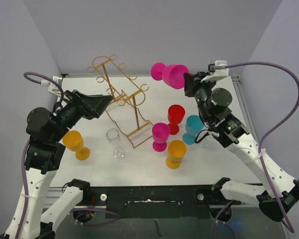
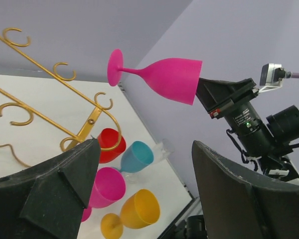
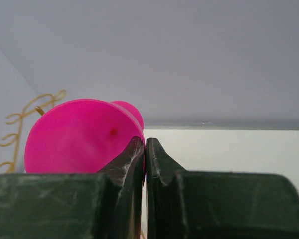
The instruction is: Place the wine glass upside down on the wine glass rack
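the right pincer [image 1: 187, 82], clamped on only the rim of the pink wine glass [image 1: 172, 74] held sideways, well apart from the wine glass rack [image 1: 120, 97], may let it twist loose; the left pincer [image 1: 105, 102] gapes beside the rack.

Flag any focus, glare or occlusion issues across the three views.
Top external: even, soft light, faint shadows, sharp throughout; the clear glass nearly washes out against the white table. Left wrist: the left gripper's fingers are dark, soft masses filling the bottom; the pink wine glass is crisp. Right wrist: the right gripper blocks the lower third; the glass's bowl is close and slightly soft, the rack blurred.
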You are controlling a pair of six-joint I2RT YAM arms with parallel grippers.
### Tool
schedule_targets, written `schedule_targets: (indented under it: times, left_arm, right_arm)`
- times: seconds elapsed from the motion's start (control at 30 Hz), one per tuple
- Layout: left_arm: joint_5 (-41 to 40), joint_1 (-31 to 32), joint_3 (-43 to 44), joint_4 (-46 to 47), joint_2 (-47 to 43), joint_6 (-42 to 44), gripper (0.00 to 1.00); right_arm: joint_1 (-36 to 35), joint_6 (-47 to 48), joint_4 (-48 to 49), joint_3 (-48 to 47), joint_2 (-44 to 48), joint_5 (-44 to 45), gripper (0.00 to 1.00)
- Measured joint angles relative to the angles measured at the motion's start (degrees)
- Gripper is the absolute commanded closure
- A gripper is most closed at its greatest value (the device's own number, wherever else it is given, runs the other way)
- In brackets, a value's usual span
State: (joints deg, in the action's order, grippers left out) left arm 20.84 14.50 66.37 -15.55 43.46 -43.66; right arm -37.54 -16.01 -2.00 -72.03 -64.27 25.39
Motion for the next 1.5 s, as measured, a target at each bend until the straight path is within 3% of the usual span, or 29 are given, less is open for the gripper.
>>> schedule_targets:
  times: [0.37,0.83,1.03,1.3,1.5]
  left_arm:
    - [9.81,0.02,-3.45,24.63,7.91,-22.62,0.28]
    - [8.94,0.0,-6.93,43.82,13.03,-39.26,0.35]
    - [5.38,0.02,-7.19,45.05,13.55,-41.7,0.36]
    - [-0.87,0.02,-7.19,44.13,13.33,-43.67,0.52]
    - [-4.83,0.02,-7.52,43.82,13.33,-46.4,0.55]
  right_arm:
    - [-0.07,-11.28,17.53,4.68,3.08,-13.03,1.0]
    - [-2.43,-15.8,34.32,4.68,-4.2,-22.01,1.0]
    - [-6.58,-15.58,38.53,4.66,-6.21,-22.45,1.0]
    - [-9.77,-14.56,41.62,4.63,-9.7,-22.32,1.0]
    - [-10.23,-14.47,42.25,3.13,-10.67,-22.38,1.0]
